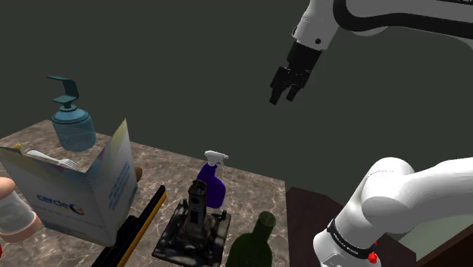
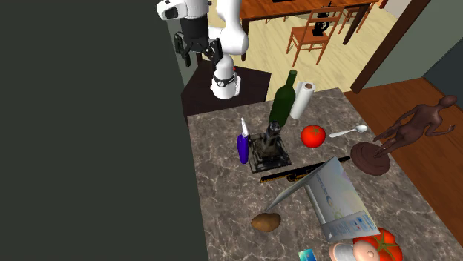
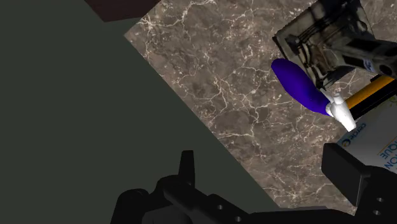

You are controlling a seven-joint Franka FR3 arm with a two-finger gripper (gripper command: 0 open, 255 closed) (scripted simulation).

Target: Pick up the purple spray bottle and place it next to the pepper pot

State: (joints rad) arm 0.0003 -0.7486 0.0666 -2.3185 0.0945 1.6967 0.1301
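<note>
High up, the gripper point(image 1: 283, 95) is held wide open, with nothing gripped.
The purple spray bottle point(image 1: 210, 184) is seen upright on the marble counter point(image 1: 244, 193), just beside the dark tower-like model point(image 1: 198, 201).

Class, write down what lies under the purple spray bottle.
The purple spray bottle stands on the dark marbled counter; nothing else shows beneath it, though its body covers the footprint.

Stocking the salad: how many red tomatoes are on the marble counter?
2. One round red tomato lies between the dark green bottle and the silver spoon; a larger red tomato sits at the second exterior view's bottom edge, partly hidden. The open booklet might hide more.
</note>
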